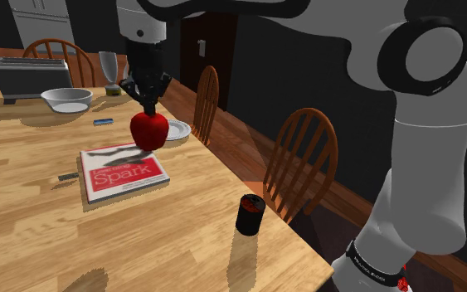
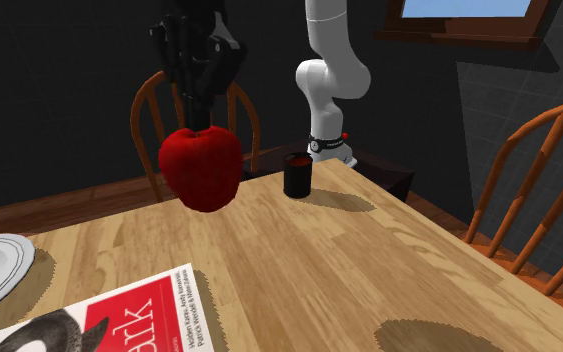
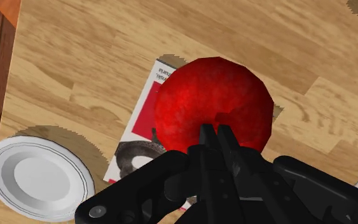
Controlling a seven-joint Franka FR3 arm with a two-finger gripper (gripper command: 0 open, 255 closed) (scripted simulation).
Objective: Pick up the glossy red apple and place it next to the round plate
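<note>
**Red apple held in the air above a wooden worktop, near a white plate**

A black pincer (image 1: 149,109) hangs from a white robot arm, its two fingers drawn close together and pinching the top of a glossy red apple (image 1: 149,129). The apple is clear of the worktop (image 1: 24,236), with its shadow falling on the wood below. Seen from the wrist, it hovers over one end of a red and white book (image 3: 142,121) lying flat. A round white plate (image 3: 37,178) sits a little to the side, near the worktop's edge and apart from the book. A small dark can (image 2: 297,174) stands farther along the worktop, closer to the robot's stand.

The pick-up looks done, and the step in hand appears to be carrying the apple to the plate. The next move probably calls for shifting it off the book to bare wood just beside the plate's rim. It would then be lowered until it rests there, and only then would the fingers spread, so it does not roll.
</note>
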